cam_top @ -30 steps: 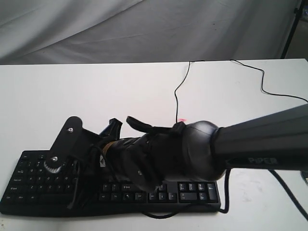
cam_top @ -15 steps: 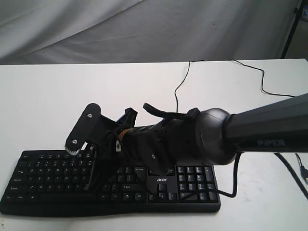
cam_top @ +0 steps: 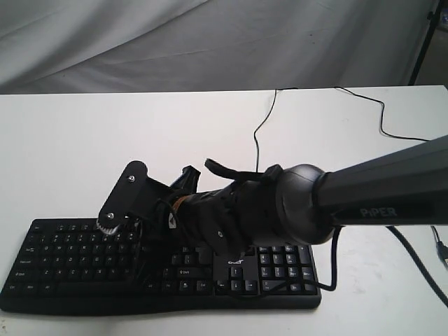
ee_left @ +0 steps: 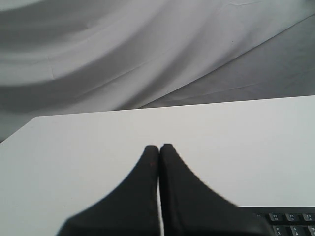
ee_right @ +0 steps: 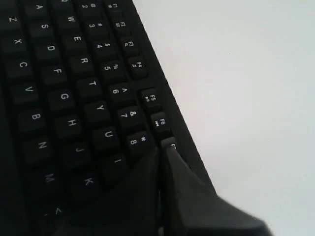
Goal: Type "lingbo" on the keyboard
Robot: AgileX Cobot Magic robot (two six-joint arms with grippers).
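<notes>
The black keyboard (cam_top: 63, 259) lies along the near edge of the white table, its acer logo beside the number pad. My right arm (cam_top: 280, 206) reaches across from the right and hangs low over the keyboard's middle. In the right wrist view the right gripper (ee_right: 162, 148) is shut and empty, its tip over the keyboard (ee_right: 64, 98) next to the 8 and I keys, near the function row. The frames do not show whether it touches a key. The left gripper (ee_left: 158, 146) is shut and empty above bare table, with a corner of the keyboard (ee_left: 288, 217) beside it.
The keyboard's thin black cable (cam_top: 260, 126) runs back across the white table (cam_top: 70, 140) toward the far edge. A second black cable (cam_top: 381, 115) lies at the back right. Grey cloth hangs behind the table. The left arm does not show in the exterior view.
The right arm lifted and shifted rightward along the keyboard, uncovering the left keys, then dipped slightly lower toward the keys.
</notes>
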